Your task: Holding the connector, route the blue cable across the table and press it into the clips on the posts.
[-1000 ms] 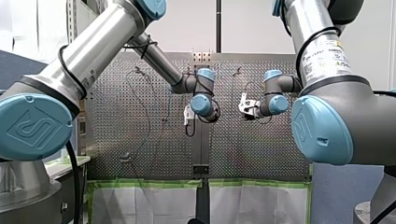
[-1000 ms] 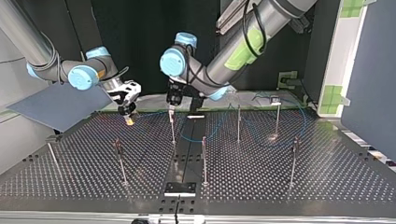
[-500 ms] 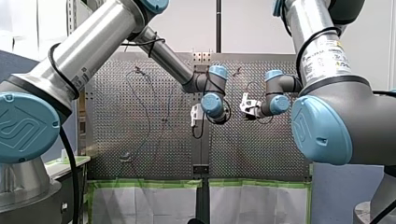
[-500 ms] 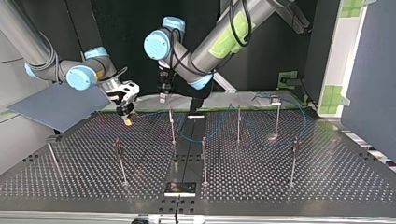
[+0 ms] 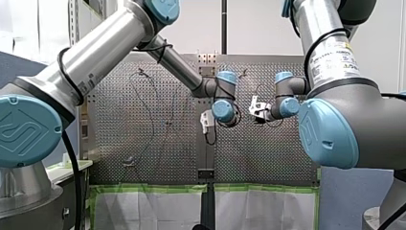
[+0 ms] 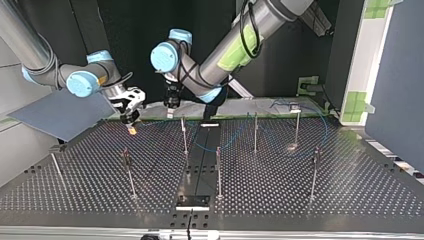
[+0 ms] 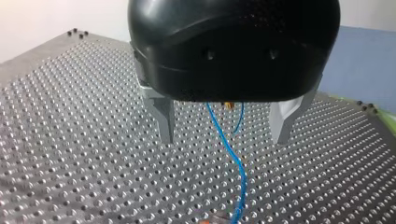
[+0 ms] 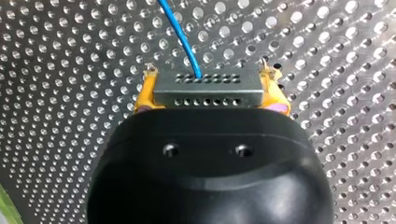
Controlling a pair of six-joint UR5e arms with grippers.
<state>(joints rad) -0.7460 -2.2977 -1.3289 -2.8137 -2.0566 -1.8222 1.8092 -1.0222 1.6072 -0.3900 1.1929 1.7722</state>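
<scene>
- Your right gripper (image 8: 208,74) is clamped tight on the connector (image 8: 207,91), with the blue cable (image 8: 180,32) leading away ahead.
- Your left gripper (image 7: 224,136) hangs wide open, with the cable running beneath.

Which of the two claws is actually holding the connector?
My right claw: the connector sits clamped between its yellow pads, with the blue cable leading off ahead. My left claw is open, its metal fingers gripping nothing.
</scene>
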